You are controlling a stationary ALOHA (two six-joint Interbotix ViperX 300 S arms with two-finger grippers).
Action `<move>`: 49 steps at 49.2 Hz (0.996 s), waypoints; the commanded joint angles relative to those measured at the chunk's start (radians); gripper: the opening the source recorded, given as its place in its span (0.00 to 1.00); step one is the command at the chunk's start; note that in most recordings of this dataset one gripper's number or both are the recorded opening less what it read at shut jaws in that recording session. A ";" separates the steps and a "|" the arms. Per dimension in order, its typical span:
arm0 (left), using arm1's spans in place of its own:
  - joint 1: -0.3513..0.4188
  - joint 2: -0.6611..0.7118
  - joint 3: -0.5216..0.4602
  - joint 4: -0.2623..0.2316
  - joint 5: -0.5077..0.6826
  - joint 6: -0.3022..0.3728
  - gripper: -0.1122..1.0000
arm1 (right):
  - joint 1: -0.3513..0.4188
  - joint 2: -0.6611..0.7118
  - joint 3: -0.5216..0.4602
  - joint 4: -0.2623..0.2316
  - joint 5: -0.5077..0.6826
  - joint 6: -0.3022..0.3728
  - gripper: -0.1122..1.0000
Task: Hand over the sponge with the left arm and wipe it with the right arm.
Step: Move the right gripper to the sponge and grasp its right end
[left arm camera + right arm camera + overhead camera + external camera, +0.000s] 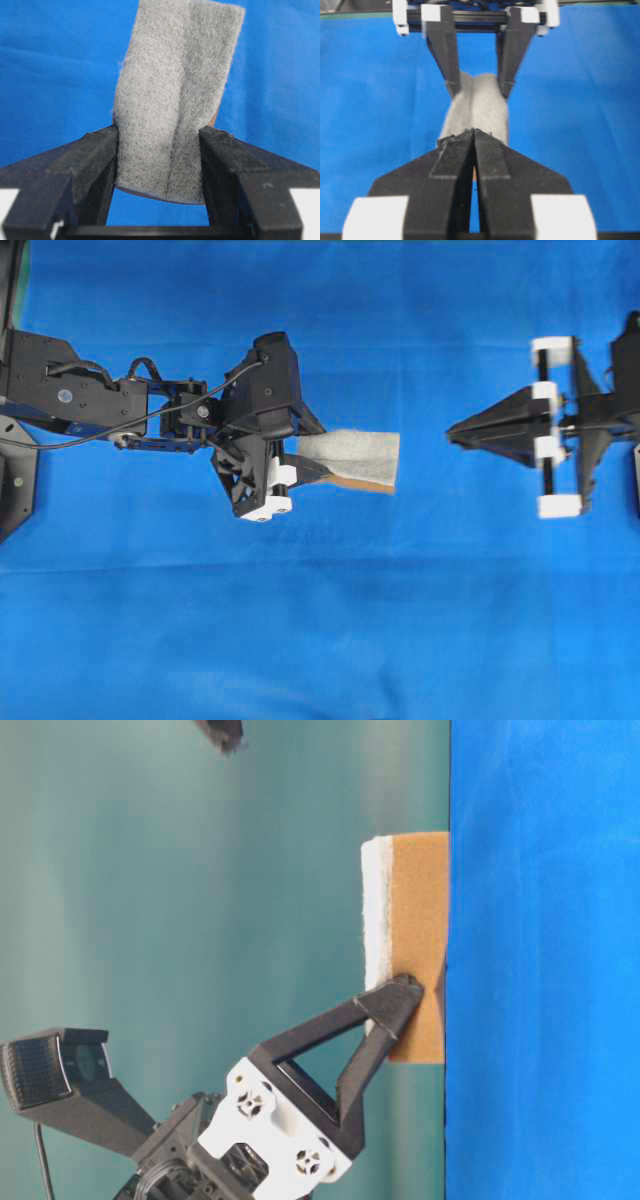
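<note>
Blue desk [320,640]. Left end effector [305,462] pinches sponge [355,457] aloft at 9 o'clock; right end effector [455,432], pressed together, moves at 3. Handover pending: right must spread, then advance.

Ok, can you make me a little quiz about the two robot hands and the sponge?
1. True or false: the sponge lies flat on the blue table.
2. Which hand grips the sponge? A) left hand B) right hand C) both
3. Fill in: the right hand's fingers are ____ (open or shut).

Key:
1. False. It is held on its edge in the left hand, above the table.
2. A. The left hand squeezes the sponge's near end.
3. Shut. The right hand points at the sponge, with a gap between them.
</note>
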 commanded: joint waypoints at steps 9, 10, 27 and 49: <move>0.000 -0.021 -0.008 0.002 -0.006 0.003 0.49 | 0.009 0.164 -0.118 0.005 0.003 0.048 0.45; 0.000 -0.020 -0.008 0.002 -0.006 0.003 0.49 | 0.009 0.176 -0.126 0.003 0.008 0.048 0.50; 0.000 -0.020 -0.008 0.002 -0.006 0.003 0.49 | 0.009 0.321 -0.232 0.009 0.041 0.051 0.77; 0.000 -0.020 -0.006 0.002 -0.008 0.005 0.49 | -0.005 0.382 -0.247 0.017 0.057 0.051 0.77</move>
